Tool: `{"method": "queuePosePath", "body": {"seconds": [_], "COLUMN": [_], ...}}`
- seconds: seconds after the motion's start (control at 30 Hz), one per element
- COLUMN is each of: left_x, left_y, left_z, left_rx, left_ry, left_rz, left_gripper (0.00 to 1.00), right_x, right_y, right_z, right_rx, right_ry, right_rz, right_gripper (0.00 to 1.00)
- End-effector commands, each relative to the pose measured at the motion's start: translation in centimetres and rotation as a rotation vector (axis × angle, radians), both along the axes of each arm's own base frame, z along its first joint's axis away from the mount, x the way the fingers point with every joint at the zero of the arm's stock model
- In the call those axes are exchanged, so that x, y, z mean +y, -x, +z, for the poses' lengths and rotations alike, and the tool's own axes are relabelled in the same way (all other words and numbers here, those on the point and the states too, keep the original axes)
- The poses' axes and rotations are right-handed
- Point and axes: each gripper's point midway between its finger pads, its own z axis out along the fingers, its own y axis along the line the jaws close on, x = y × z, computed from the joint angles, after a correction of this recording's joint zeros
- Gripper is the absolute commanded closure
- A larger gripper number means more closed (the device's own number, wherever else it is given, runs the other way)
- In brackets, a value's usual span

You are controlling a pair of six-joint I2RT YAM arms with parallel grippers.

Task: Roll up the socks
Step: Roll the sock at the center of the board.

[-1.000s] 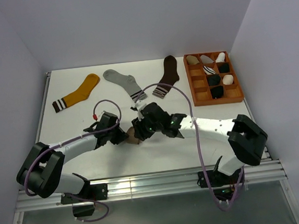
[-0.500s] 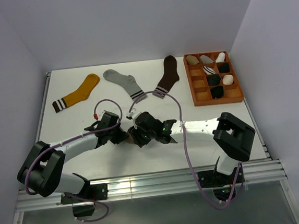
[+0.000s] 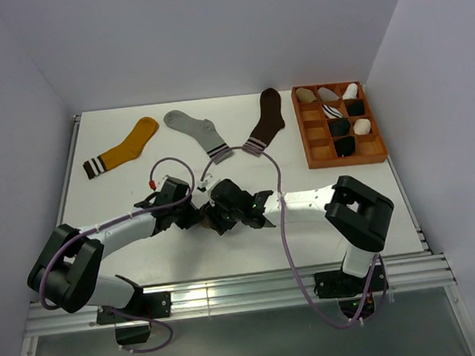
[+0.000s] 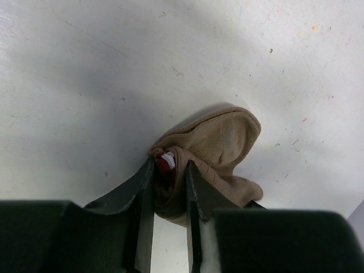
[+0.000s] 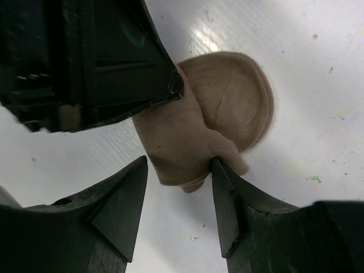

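1. Far left of the white table [image 3: 106,198], a mustard-yellow sock [image 3: 123,148] lies flat, striped cuff toward the left edge, well away from the action.
2. The left arm reaches in toward the middle, and the left gripper [image 4: 169,168] is pinched tight on the taupe sock [image 4: 227,136]. Its fingers are nearly together, with a scrap of maroon-and-white cuff [image 4: 166,161] squeezed between them.
3. That taupe sock sits bunched on the table near its centre front, folded over on itself, rounded end pointing away from the left gripper's fingers.
4. Behind it, a light grey sock [image 3: 198,131] lies flat and diagonal.
5. The right gripper [image 5: 179,164] comes in from the other side, tip to tip with the left one. Its jaws stand apart, straddling the end of the taupe bundle; one finger [image 5: 224,193] touches the fabric, the other sits just beside it.
6. Further back, the dark brown sock [image 3: 266,119] lies with its pale striped cuff nearest the arms.
7. Far right, a wooden divided tray [image 3: 308,126] holds rolled socks in several compartments.
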Motion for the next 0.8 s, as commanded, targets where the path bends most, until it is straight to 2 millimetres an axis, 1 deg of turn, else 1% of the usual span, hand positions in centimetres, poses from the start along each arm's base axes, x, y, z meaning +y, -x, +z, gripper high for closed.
{"method": "queuePosePath", "body": {"seconds": [0.0, 0.13, 0.27, 0.37, 0.47, 0.57, 0.67, 0.7, 0.77], "left_x": [1.4, 1.1, 0.7, 0.4, 0.2, -0.2, -0.5, -0.6, -0.7], "left_y": [2.7, 2.7, 2.5, 2.4, 2.4, 2.4, 2.5, 2.4, 2.5], "left_z": [-2.4, -2.4, -2.2, -2.2, -2.2, -2.2, -2.3, -2.3, -2.3], "left_rx": [0.101, 0.096, 0.085, 0.084, 0.08, 0.083, 0.085, 0.081, 0.081], "left_ry": [-0.099, -0.088, -0.074, -0.073, -0.073, -0.069, -0.07, -0.069, -0.069], "left_rz": [-0.05, -0.059, -0.075, -0.085, -0.094, -0.109, -0.122, -0.126, -0.131], "left_gripper": [0.81, 0.81, 0.81, 0.81, 0.81, 0.81, 0.81, 0.81, 0.81], "right_x": [1.2, 0.4, 0.2, 0.3, 0.7, 1.5, 1.9, 1.8, 1.9], "right_y": [-0.3, -0.1, 0.1, -0.1, 0.1, 0.0, 0.0, 0.0, 0.0], "right_z": [0.2, -1.2, -2.7, -3.1, -3.1, -2.8, -3.1, -3.3, -3.8], "right_rx": [-0.014, -0.002, 0.011, -0.013, -0.024, -0.033, -0.029, -0.026, -0.015], "right_ry": [-0.009, 0.051, 0.095, 0.117, 0.12, 0.115, 0.127, 0.136, 0.146], "right_rz": [0.031, 0.038, 0.062, 0.078, 0.098, 0.116, 0.132, 0.134, 0.134], "right_gripper": [0.43, 0.41, 0.39, 0.39, 0.39, 0.42, 0.53, 0.61, 0.75]}}
